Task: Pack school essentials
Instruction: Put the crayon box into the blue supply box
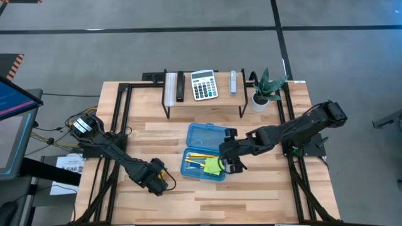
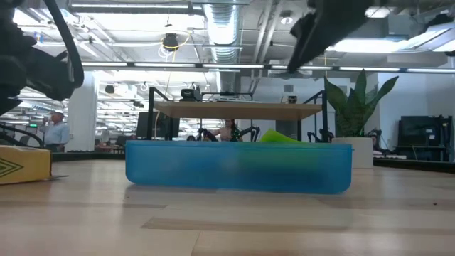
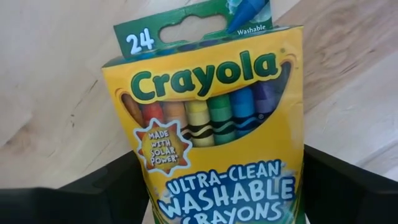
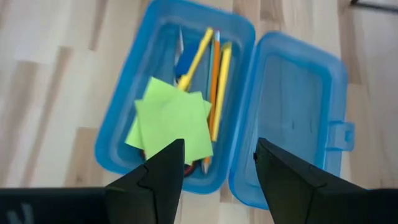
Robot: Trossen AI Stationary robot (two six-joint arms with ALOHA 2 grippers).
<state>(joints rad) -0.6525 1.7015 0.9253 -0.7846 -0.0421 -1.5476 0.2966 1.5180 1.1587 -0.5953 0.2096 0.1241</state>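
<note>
A: Which step was in hand?

B: The crayons. The left gripper (image 1: pixel 158 179), near-left of the open blue plastic pencil case (image 1: pixel 204 153), was closing its fingers around the yellow cardboard crayon box (image 3: pixel 211 124). Thin yellow and orange pencils (image 4: pixel 214 81) and the lime-green sticky-note pad (image 4: pixel 171 121) lay inside the case.

A: And the right gripper (image 4: pixel 219 163)?

B: It hung above the case, fingers spread, holding nothing.

A: What did the next move call for?

B: Probably carrying the box right, over the tray, once that arm cleared away.
</note>
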